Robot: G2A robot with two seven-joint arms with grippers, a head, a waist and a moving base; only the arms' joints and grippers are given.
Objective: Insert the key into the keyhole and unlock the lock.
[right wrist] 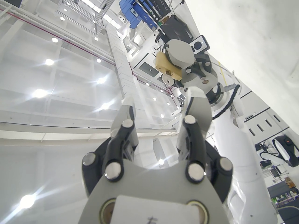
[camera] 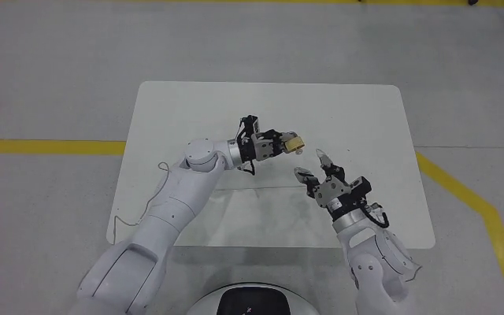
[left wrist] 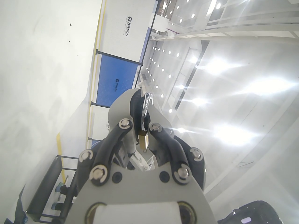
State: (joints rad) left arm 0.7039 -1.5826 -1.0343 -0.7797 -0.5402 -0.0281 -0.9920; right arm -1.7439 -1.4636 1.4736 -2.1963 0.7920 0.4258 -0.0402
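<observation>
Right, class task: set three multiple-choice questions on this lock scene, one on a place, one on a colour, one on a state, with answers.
1. Where is the lock? A) in a drawer B) in the left tool, over the table C) on the floor
2. The lock's body is: A) red B) black C) brass-yellow
3. The right tool is: A) open, empty B) shut on the lock C) shut on a cloth
Answers: 1 B, the top view shows it clamped there; 2 C, its body shows golden; 3 A, its fingers stand apart with nothing between.
</observation>
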